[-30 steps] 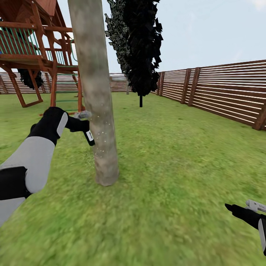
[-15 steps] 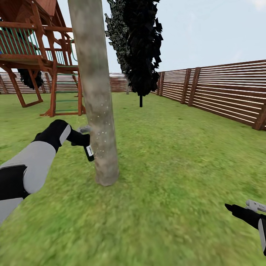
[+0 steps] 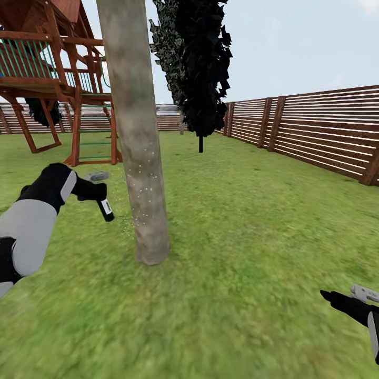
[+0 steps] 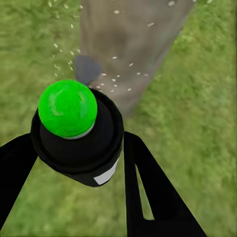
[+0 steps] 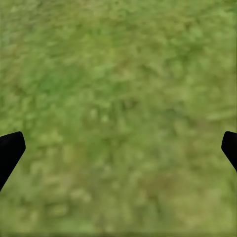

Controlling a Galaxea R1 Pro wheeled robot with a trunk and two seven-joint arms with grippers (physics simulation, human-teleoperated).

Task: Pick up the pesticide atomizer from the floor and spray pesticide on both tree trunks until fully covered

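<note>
A thick grey-brown tree trunk [image 3: 141,158] rises from the grass [image 3: 237,237] left of centre, with white pesticide specks [image 3: 142,184] on its lower bark. My left gripper [image 3: 100,190] is shut on the pesticide atomizer [image 3: 106,209], a small black sprayer with a pale strip, held a short way left of the trunk and apart from it. In the left wrist view the atomizer [image 4: 79,133] shows a green top and faces the speckled trunk [image 4: 131,44]. My right gripper [image 3: 338,290] hangs open low at the right over bare grass [image 5: 118,113].
A wooden play structure [image 3: 52,79] stands behind the trunk at the back left. A dark thin-trunked conifer [image 3: 200,68] stands further back. A brown slatted fence [image 3: 316,126] runs along the right and the rear. Lawn stretches to the right of the trunk.
My left gripper with the atomizer first dropped lower beside the trunk, then drew back to the left, away from the bark. The right arm has not moved.
</note>
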